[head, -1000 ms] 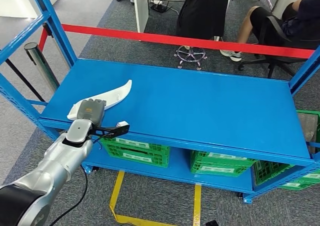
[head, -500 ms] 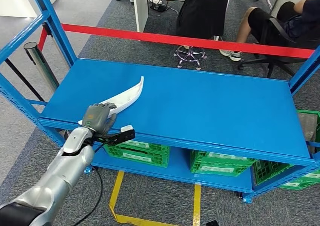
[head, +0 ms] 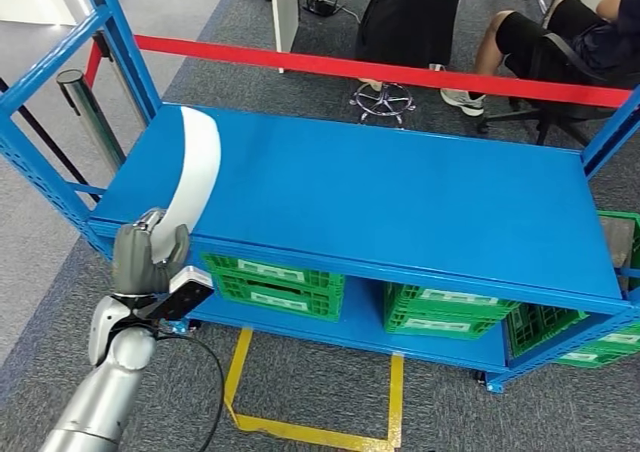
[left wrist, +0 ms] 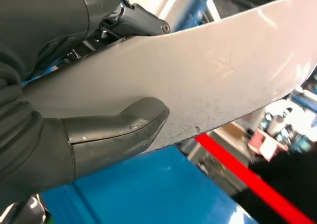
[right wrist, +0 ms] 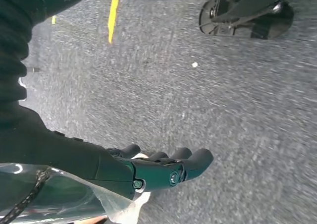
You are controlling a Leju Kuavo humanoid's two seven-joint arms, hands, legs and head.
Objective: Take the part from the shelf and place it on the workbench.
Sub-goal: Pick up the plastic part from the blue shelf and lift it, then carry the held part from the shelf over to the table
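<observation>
left hand (head: pixel 143 260): grips the lower end of the long curved white plastic part (head: pixel 193 167), thumb (left wrist: pixel 123 127) pressed on its face.
part: raised, standing nearly upright by the shelf's left front corner, its upper end over the shelf top.
blue metal shelf (head: pixel 392 192): the top deck stretches bare to the right of the part; blue uprights stand close at the left.
right hand (right wrist: pixel 164 172): hangs over grey carpet, fingers straight and close together, holding nothing.
beyond: red barrier tape (head: pixel 377 72) behind the shelf, green plastic crates (head: pixel 275 287) under the deck, yellow floor line (head: pixel 302 427) in front.

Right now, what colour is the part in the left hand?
White, seen best in the head view: the part, held by the left hand.
</observation>
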